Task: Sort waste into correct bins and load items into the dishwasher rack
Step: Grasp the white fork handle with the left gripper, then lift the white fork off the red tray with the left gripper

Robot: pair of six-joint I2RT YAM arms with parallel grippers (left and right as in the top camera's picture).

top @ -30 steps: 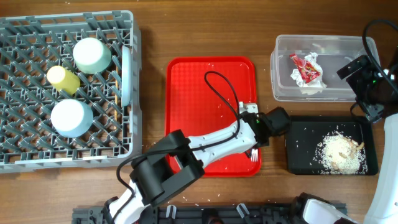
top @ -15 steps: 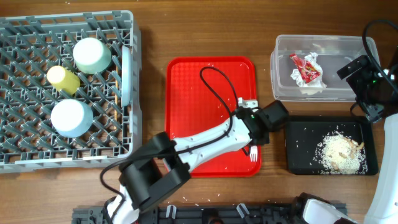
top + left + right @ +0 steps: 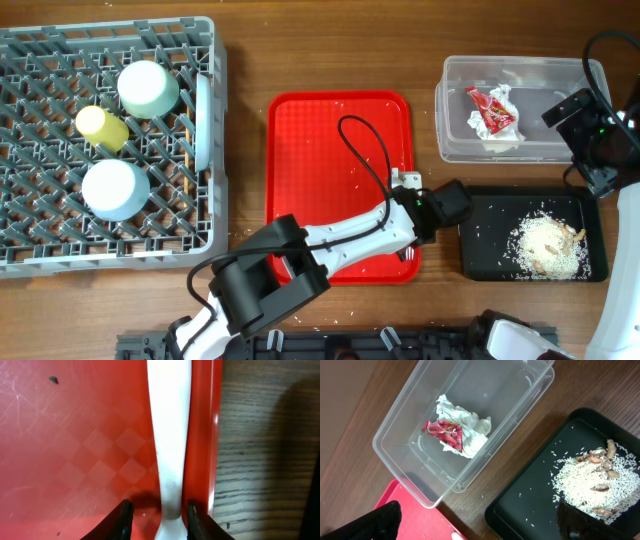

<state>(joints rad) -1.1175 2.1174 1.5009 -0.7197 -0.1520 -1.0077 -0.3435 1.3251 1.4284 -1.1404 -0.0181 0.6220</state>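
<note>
Opened partway within the last second, the left claw straddles the white plastic fork lying along the red serving tray's edge, fingers spread, not yet pinching. Fork pickup looks like the step in hand; next it should close, lift, and carry it to the grey pegged dishwasher rack. Farther off, the right claw hangs spread and empty above the clear plastic tub.
</note>
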